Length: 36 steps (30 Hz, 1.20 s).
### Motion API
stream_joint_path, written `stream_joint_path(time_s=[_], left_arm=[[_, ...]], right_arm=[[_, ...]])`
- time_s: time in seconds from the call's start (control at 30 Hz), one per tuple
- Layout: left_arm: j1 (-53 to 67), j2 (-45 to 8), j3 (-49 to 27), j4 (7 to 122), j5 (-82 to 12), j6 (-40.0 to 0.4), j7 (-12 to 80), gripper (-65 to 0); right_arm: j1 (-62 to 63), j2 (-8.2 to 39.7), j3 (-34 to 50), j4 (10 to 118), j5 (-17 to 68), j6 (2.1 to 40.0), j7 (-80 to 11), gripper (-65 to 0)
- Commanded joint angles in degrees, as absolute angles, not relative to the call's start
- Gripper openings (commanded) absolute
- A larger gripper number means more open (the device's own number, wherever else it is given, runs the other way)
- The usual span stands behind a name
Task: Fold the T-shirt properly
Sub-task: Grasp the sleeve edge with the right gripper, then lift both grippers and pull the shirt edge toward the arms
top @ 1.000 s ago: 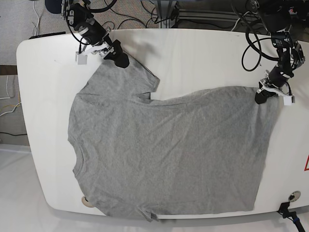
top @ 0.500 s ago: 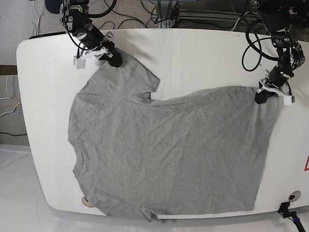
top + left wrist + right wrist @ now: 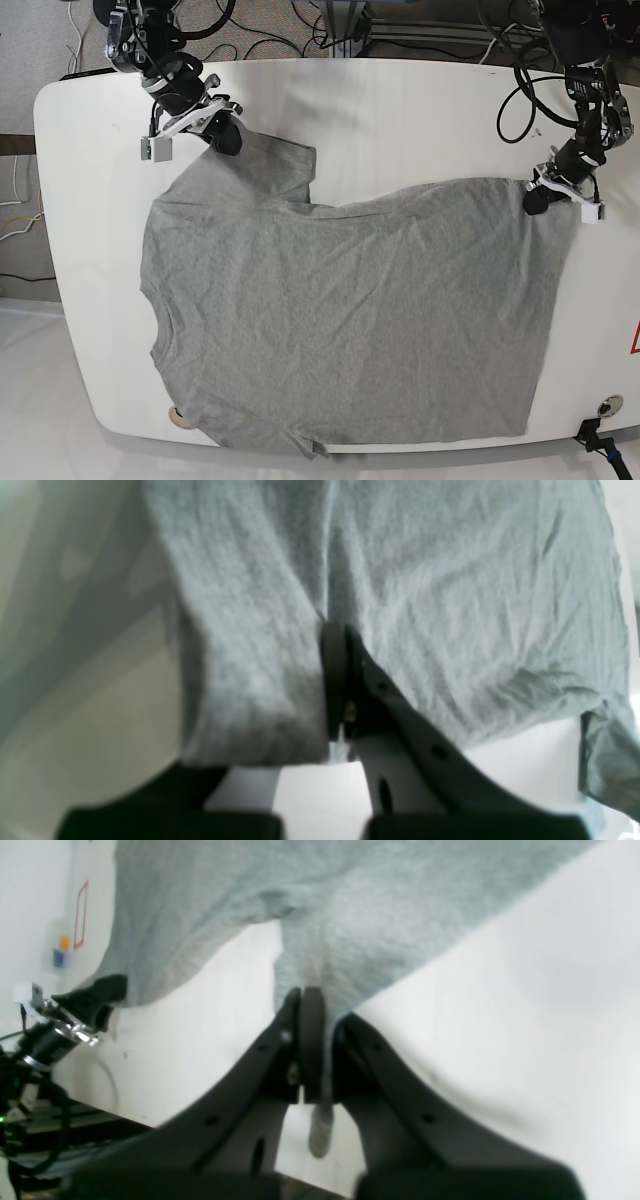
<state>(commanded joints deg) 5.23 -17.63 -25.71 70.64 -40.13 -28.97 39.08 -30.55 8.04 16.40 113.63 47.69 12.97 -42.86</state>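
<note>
A grey T-shirt [image 3: 350, 320] lies broad and mostly flat on a white table [image 3: 420, 110], seen from above. It takes up most of the tabletop, and its lower edge reaches the table's near edge. Two black robot arms come in from the far side, and each has hold of the cloth along the shirt's far edge.

On the base view's right, the left gripper [image 3: 537, 200] pinches the far corner of the shirt; the left wrist view shows its fingers closed on a gathered ridge of fabric. On the base view's left, the right gripper [image 3: 228, 140] pinches the end of a narrower part that sticks out beyond the main edge, probably a sleeve. In the right wrist view the cloth runs up from between its fingertips, lifted clear of the table there, with a small tail of fabric hanging past them.

The folding looks to be at an early stage. The body is spread out as one wide panel with soft wrinkles, and no compact, squared bundle has been formed. Whether the shirt is already doubled over once cannot be told from these views. What seems done is the gripping of two points on the far edge. What seems left is bringing that edge and the protruding part over the body, folding the rest inward to a neat rectangle, smoothing it and letting go.
</note>
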Motion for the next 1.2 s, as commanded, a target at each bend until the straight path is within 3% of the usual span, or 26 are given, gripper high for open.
stream_joint_path(time_s=[0.1, 0.2, 0.47, 0.63, 0.8, 0.93, 1.1, 1.2], left_arm=[[7.6, -16.2, -25.7, 78.4, -34.1, -29.1, 39.1, -65.0], [10.7, -15.9, -25.7, 84.7, -29.9, -31.6, 39.1, -65.0], [18.7, -16.0, -25.8, 92.3, -26.5, -35.2, 39.1, -65.0], [23.7, -16.0, -25.8, 98.7, -24.5, -35.3, 39.1, -65.0], [28.3, -15.0, -25.8, 104.6, -18.7, -37.8, 39.1, -65.0], [29.7, -15.0, -26.0, 106.0, -17.7, -38.4, 38.5, -65.0], [31.2, -15.1, -26.0, 105.9, -17.5, -37.8, 30.2, -65.0], [30.9, -15.1, -26.0, 105.9, -17.5, -37.8, 28.8, -65.0]], right_arm=[[-32.5, 8.1, 16.4, 113.6, 46.8, 13.1, -42.8, -65.0], [-34.4, 8.1, 16.4, 114.4, 44.4, 13.3, -42.6, -65.0], [-40.7, 8.2, 16.3, 115.8, 37.2, 13.5, -37.1, -65.0], [-43.6, 8.2, 16.3, 116.1, 36.8, 14.8, -36.1, -65.0], [-45.9, 8.3, 16.3, 116.1, 36.4, 15.9, -36.0, -65.0], [-46.0, 8.3, 16.1, 116.1, 29.1, 16.0, -31.3, -65.0], [-44.2, 8.3, 12.4, 116.1, 20.5, 17.3, -26.3, -65.0], [-42.3, 8.4, 11.7, 116.1, 19.0, 17.7, -25.5, -65.0]])
